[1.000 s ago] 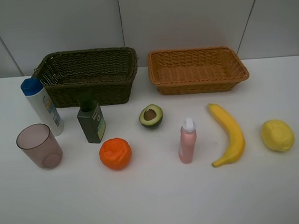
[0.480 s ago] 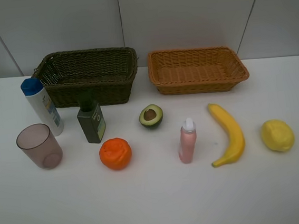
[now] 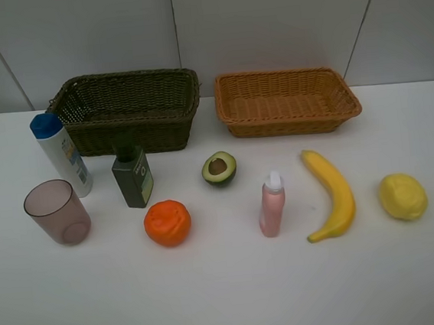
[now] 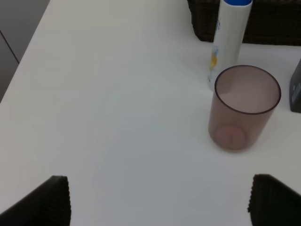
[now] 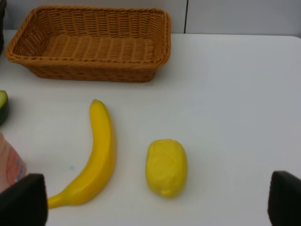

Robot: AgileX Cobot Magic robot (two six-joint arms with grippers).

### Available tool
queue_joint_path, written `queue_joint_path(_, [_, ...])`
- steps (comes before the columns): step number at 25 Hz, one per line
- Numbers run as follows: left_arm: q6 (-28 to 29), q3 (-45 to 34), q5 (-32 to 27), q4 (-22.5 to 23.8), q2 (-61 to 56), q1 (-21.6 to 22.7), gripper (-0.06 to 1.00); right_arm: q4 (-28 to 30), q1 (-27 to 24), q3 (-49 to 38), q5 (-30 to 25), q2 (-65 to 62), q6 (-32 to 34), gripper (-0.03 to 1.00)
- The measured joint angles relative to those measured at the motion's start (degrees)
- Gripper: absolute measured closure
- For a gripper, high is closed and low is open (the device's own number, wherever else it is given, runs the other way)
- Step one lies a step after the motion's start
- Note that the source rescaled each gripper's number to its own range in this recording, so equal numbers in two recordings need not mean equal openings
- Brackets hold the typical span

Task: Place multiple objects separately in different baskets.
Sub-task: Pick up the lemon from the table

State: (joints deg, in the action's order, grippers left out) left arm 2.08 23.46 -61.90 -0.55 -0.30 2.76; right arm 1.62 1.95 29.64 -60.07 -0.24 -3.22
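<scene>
**Exterior high view: sorting yet to start**

We found the dark basket [image 3: 133, 132] and tan basket [image 3: 290, 126] bare at the far side of the table [image 3: 230, 299], sorting evidently not begun. The left gripper [image 4: 157, 202] gaped toward the mauve cup [image 4: 244, 108], near left. The right gripper [image 5: 153, 200] gaped toward lemon [image 5: 166, 167] and banana [image 5: 101, 146], near right.

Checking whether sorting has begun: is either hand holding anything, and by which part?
Nothing is held: the left hand and the right hand are both open and empty.
</scene>
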Motion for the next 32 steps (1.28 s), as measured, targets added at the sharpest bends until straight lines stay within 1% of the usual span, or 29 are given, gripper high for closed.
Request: queue_joint_path(32, [0.0, 0.0, 0.0, 0.0, 0.0, 0.0, -0.06, 0.0, 0.0, 0.0, 0.0, 0.0, 0.0, -0.02])
